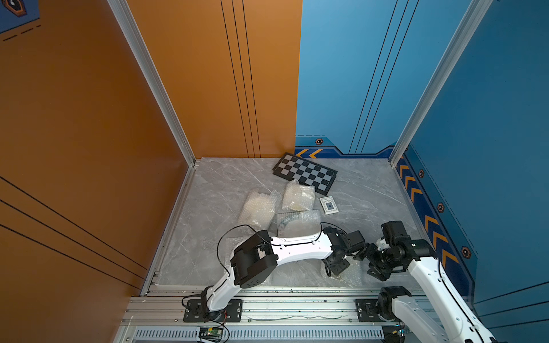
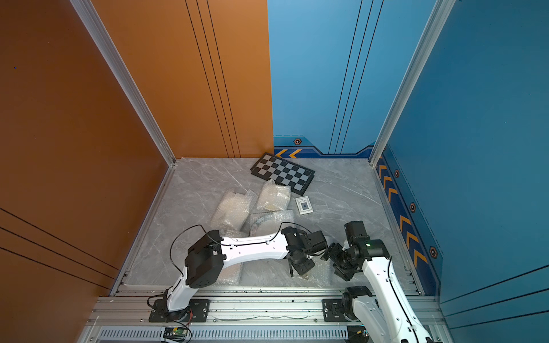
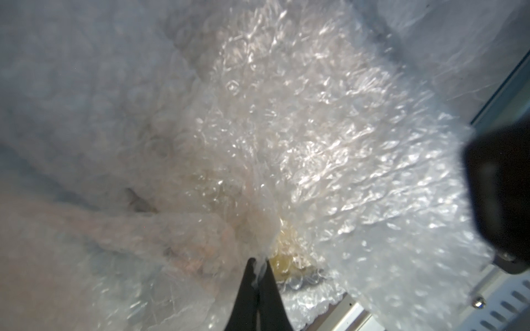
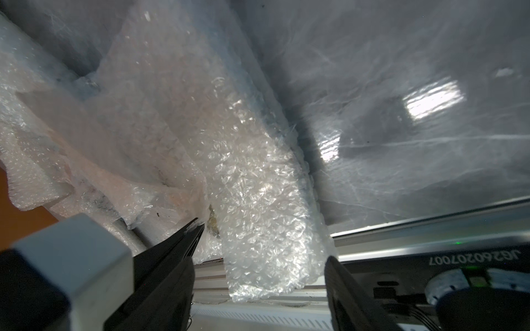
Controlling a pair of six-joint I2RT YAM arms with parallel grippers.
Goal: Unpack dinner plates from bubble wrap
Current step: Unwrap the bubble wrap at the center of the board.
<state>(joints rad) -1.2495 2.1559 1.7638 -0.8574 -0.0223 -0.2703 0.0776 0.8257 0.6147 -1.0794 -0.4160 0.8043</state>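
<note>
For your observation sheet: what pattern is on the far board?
Black-and-grey checks; board clearest in a top view.

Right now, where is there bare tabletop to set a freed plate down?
The table is bare at far left, between the orange wall and the bubble wrap bundles, and on the right, between the card box and the chevron wall. Crowded: centre to near edge, with bundles, left arm and right arm; the checkerboard fills the far middle.
</note>
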